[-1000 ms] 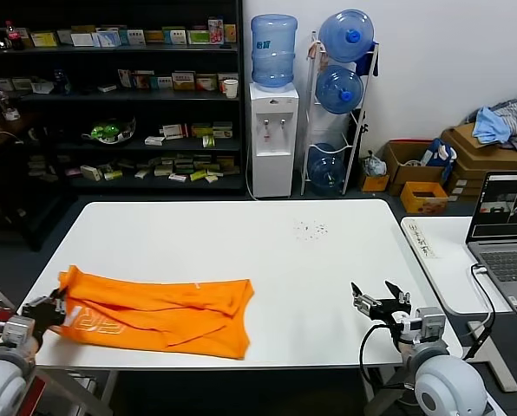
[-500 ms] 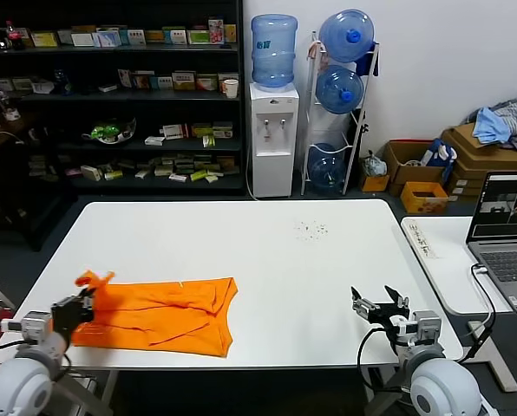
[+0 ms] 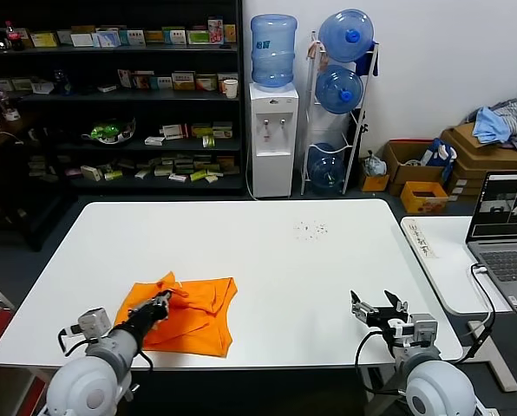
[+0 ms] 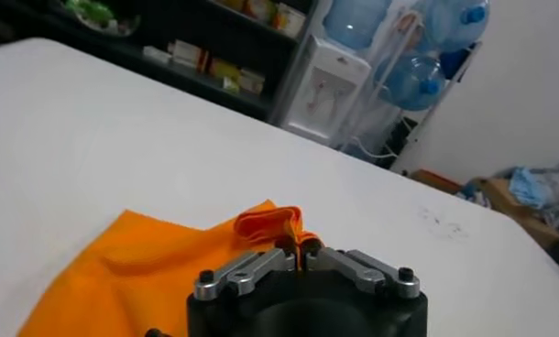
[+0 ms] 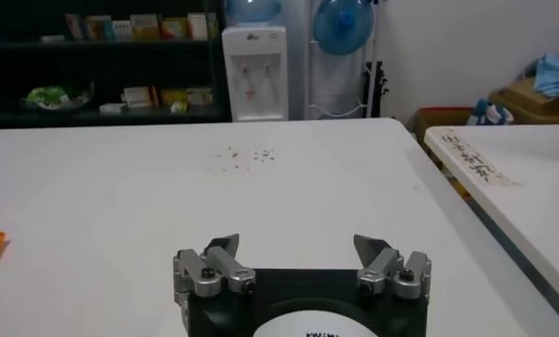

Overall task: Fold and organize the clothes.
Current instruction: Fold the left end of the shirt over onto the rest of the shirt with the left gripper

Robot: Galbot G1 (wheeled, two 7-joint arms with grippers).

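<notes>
The orange T-shirt [image 3: 185, 314] lies on the white tabletop [image 3: 267, 260], toward the near edge on the robot's left side. It is gathered into a compact, roughly doubled shape with an uneven upper edge and visible creases, not a flat neat rectangle. The left end effector [image 3: 160, 301] sits over the shirt's left portion, its jaws closed on a fold of the orange fabric; the left wrist view confirms a small pinch of cloth [image 4: 278, 226] raised between the closed jaws, with the rest of the shirt spread flat below. The right end effector [image 3: 379, 306] is parked near the tabletop's near right edge, well apart from the shirt, jaws fully spread and holding nothing. Assessment: one sideways fold appears to be under way, with the gripped edge carried over the body of the shirt but not released. Judged outstanding: laying that edge down, letting go, flattening the bunched upper edge, and at least one further fold before the shirt could be called tidy. The lettering and neck label are not visible.
</notes>
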